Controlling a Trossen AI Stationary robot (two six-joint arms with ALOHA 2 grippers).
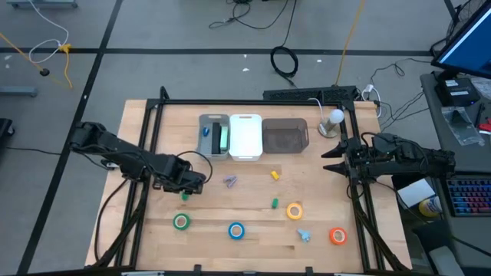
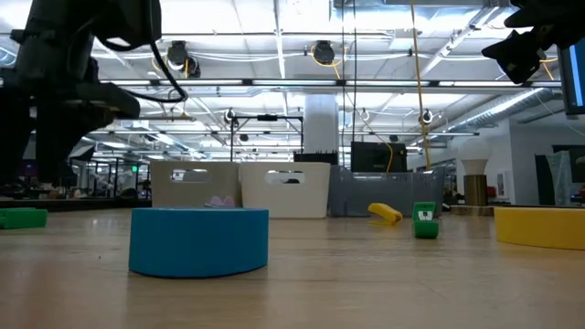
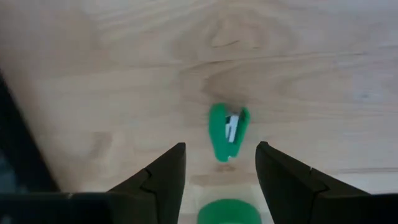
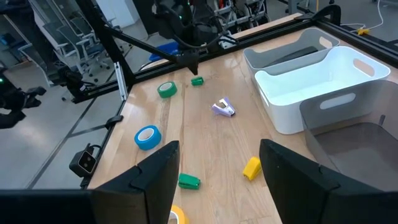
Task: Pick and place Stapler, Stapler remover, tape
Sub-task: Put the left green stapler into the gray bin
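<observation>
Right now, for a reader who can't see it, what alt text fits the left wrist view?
The left gripper hangs open above a small green stapler lying on the pale wooden table, its two dark fingers on either side. The edge of a green tape roll shows below.

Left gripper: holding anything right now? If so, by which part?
Nothing held. The left gripper is open above the table, with a small green stapler lying on the wood between and just beyond its fingertips, untouched. The right gripper is open and empty too.

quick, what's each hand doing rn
Left hand: open, holding nothing, over a small green stapler.
Right hand: open, holding nothing, at the table's right edge.
</observation>
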